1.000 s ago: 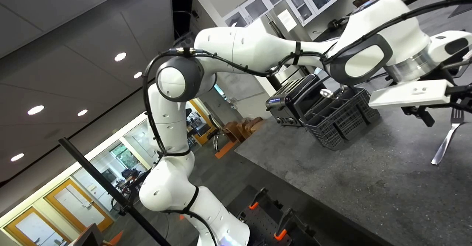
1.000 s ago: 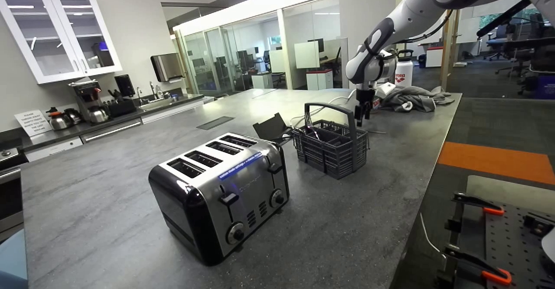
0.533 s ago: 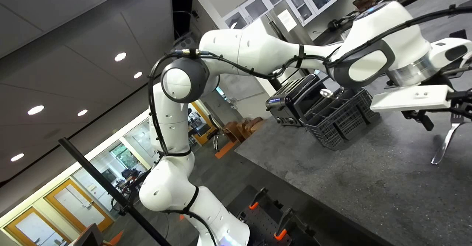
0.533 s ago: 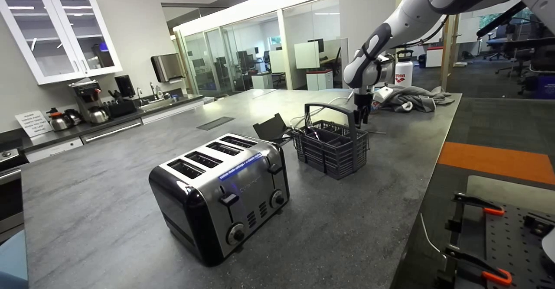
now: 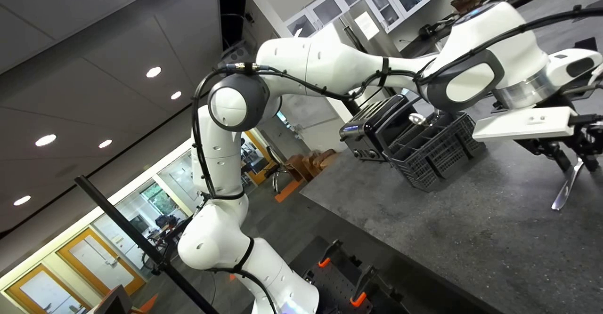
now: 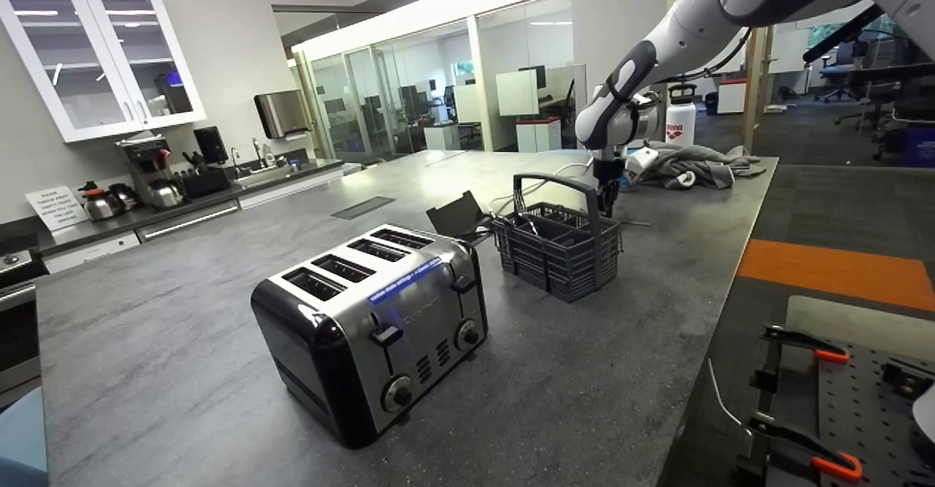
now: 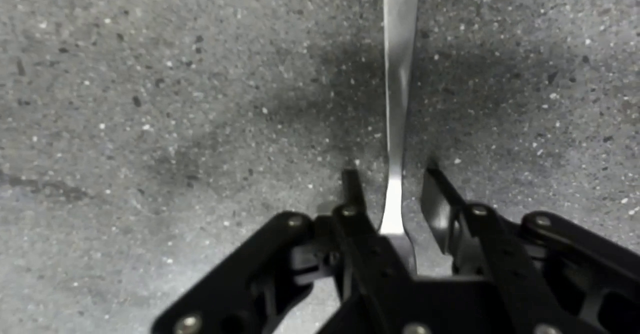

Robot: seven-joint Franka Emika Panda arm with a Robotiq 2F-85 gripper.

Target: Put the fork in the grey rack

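At the right of the frame in an exterior view, the jaws had come down over the fork (image 5: 567, 188): 0.5 s earlier part of its tines had shown there, and now only the handle and neck did. The jaws stood apart and gripped nothing. In the wrist view their 2 fingers (image 7: 440, 214) flanked the neck low in the frame, right of centre, with a gap on each side, while the handle ran up to the top edge. The fork lay on the table (image 6: 168, 341), well apart from the grey rack (image 6: 551, 261), which stood right of centre in both exterior views, the toaster (image 6: 380, 319) to its left and a spoon (image 5: 416, 118) showing at its top.

For the task, this seemed to finish the approach; closing on the neck looked like the next move, lift and carry after it. The neck sat midway between the fingers, so little sideways push seemed likely. Whether they reached the table I could not tell; too high, and the thin metal could have slipped.
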